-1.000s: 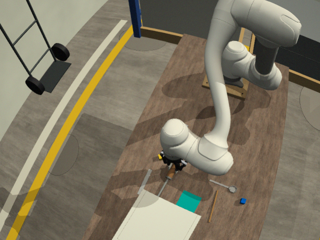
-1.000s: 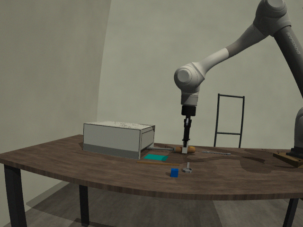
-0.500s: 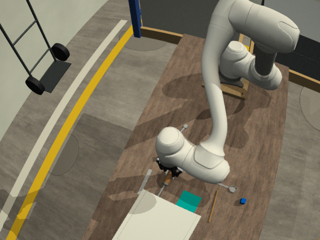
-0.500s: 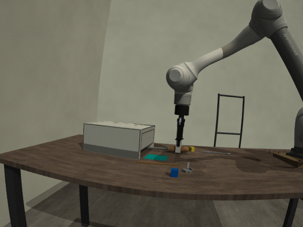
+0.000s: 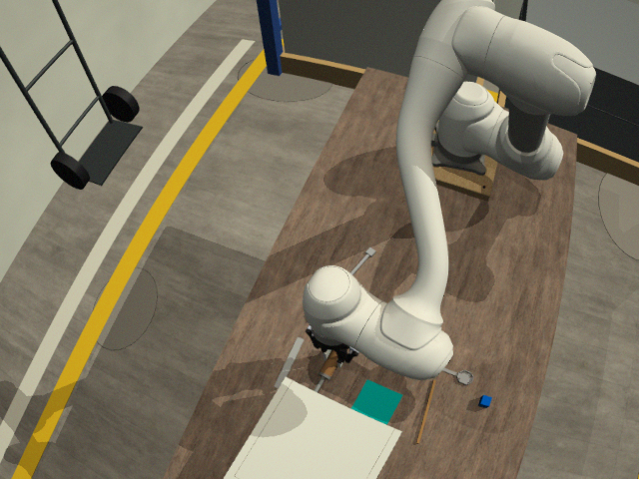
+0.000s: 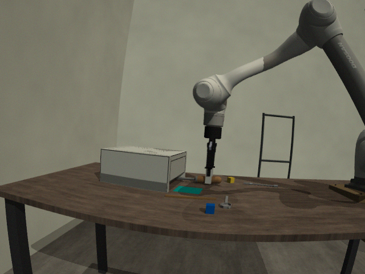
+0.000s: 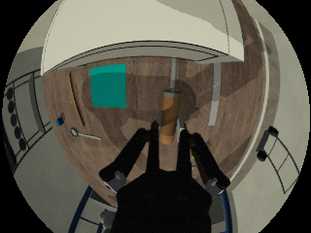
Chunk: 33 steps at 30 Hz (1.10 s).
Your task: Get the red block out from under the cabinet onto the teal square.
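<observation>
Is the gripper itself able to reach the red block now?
Probably not directly. The block is hidden under the low cabinet; the gripper is shut on a wooden-handled tool whose rod points under it.

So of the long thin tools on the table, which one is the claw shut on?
The wooden-handled tool, its metal shaft reaching under the cabinet. The thin stick, the ring tool and the grey rod lie untouched.
</observation>
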Each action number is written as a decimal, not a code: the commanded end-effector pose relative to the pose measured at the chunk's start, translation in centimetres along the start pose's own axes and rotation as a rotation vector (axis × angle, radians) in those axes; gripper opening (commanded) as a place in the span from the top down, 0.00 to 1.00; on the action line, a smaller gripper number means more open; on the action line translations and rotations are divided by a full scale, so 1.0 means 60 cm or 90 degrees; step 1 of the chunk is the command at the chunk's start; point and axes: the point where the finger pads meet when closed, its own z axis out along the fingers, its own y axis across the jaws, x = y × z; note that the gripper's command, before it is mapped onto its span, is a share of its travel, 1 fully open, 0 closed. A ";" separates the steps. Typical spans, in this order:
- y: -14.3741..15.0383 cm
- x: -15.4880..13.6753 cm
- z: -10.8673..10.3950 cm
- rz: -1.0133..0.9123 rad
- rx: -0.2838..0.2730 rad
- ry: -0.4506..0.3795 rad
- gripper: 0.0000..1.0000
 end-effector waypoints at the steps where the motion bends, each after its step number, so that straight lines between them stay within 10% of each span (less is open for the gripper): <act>1: -0.006 0.009 0.004 0.001 0.002 -0.004 1.00; 33: -0.007 0.039 0.004 0.001 0.002 -0.004 1.00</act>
